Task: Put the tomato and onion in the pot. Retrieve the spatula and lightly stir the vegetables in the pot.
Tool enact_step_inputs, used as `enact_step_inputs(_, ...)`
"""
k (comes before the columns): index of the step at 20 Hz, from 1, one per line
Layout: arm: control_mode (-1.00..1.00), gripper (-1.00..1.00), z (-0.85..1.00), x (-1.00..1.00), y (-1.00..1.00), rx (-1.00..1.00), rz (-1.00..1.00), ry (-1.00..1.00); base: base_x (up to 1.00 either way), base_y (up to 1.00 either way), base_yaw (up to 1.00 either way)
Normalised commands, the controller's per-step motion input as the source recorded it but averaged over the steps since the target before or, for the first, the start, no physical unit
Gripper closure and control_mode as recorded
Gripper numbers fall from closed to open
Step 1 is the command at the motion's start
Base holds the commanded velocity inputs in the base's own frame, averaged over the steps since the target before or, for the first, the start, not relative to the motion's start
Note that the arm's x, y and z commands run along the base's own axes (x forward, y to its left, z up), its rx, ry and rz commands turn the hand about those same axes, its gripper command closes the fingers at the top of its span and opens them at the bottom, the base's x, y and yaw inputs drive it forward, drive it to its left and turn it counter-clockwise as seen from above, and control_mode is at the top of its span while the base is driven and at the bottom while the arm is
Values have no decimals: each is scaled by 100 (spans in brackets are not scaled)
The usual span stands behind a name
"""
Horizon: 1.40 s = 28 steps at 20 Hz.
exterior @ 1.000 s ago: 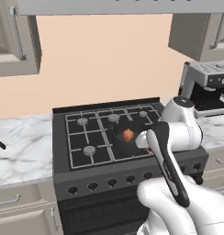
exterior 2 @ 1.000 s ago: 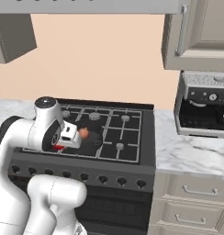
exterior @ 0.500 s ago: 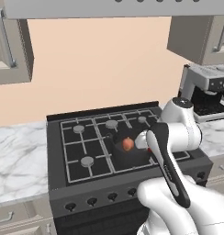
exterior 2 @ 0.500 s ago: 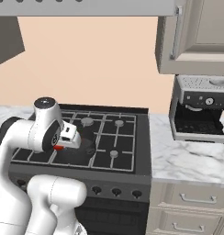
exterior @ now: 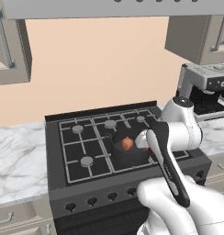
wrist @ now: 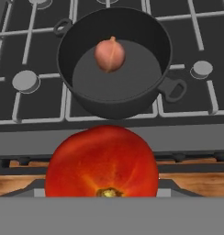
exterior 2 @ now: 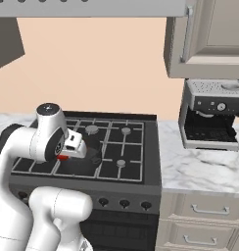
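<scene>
The tan onion (wrist: 110,54) sits inside the dark grey pot (wrist: 84,102); the glossy red tomato (wrist: 102,163) hangs before its rim.

The tomato (wrist: 102,161) has a glossy, smooth red skin. The onion (wrist: 109,54) looks matt and papery (faint ribs run down it). The pot (wrist: 114,98) is dull dark grey metal. The stove (exterior: 86,186) is matt black; the countertop (exterior 2: 204,169) is polished veined marble.

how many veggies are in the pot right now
1. The onion lies on the floor of the pot, toward its far side in the hand view. The tomato is outside the pot, close to the hand camera, in front of the stove's edge.
</scene>
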Motion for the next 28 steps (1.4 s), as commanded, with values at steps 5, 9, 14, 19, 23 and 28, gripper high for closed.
enact_step_inputs(5,-100,100,2,5,0,-1,0,4,0,0,0)
enact_step_inputs(9,-100,100,25,71,0,-9,0,39,0,0,0)
enact_step_inputs(14,-100,100,14,94,7,-10,0,38,0,0,0)
enact_step_inputs(19,-100,100,-39,100,51,-5,0,16,0,0,0)
enact_step_inputs(23,-100,100,-60,100,14,0,0,12,0,0,0)
enact_step_inputs(28,-100,100,-43,53,-15,0,1,21,0,0,0)
